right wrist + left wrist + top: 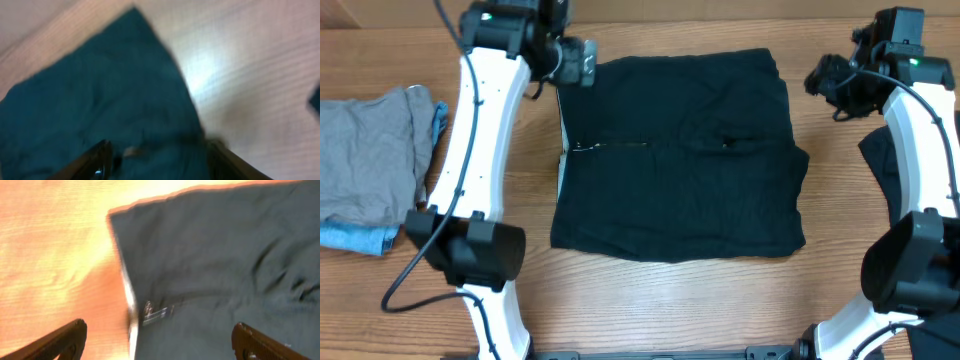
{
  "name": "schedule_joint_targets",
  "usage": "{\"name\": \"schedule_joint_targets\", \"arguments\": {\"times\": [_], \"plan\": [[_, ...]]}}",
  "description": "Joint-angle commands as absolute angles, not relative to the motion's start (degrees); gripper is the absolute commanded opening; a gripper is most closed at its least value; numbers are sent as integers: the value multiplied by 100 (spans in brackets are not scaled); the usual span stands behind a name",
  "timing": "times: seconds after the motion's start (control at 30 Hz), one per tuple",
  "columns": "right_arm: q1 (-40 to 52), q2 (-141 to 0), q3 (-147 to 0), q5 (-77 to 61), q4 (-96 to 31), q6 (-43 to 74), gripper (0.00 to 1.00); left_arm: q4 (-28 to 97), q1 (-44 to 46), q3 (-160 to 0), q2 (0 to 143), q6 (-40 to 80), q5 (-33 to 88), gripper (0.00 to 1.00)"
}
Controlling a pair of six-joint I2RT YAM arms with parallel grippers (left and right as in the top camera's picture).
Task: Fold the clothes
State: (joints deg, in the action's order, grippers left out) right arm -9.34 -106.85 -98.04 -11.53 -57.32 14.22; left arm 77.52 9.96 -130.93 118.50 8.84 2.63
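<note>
From overhead, you see the folded black garment [680, 160] lying mid-table [660, 310], with the left hand [582, 62] at its far-left corner and the right hand [825, 80] just off its far-right corner. In your left wrist view, the fingers [55, 342] are spread wide above the garment's edge. The right wrist view is blurred: its fingers [95, 160] are apart over a cloth corner, gripping nothing.

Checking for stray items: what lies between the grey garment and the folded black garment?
Overhead view: only the left arm above bare table between grey garment and black garment.
</note>
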Motion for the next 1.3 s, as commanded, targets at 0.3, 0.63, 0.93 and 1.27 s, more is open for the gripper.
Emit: {"name": "schedule_joint_targets", "arguments": {"times": [0.3, 0.63, 0.93, 1.27], "plan": [[-897, -9738, -9712, -421, -8521, 2593, 59, 9682, 1020, -12927, 10794, 2123, -169, 100], [-897, -7835, -6847, -456, -7929, 2775, 60, 8993, 1315, -10398, 10101, 2147, -150, 100], [-897, -7625, -4873, -578, -6431, 3046, 69, 7264, 1315, -7887, 9920, 2189, 252, 100], [-897, -7631, -3881, -1249, -4945, 3009, 70, 6611, 1310, -7271, 9920, 2189, 250, 100]]}}
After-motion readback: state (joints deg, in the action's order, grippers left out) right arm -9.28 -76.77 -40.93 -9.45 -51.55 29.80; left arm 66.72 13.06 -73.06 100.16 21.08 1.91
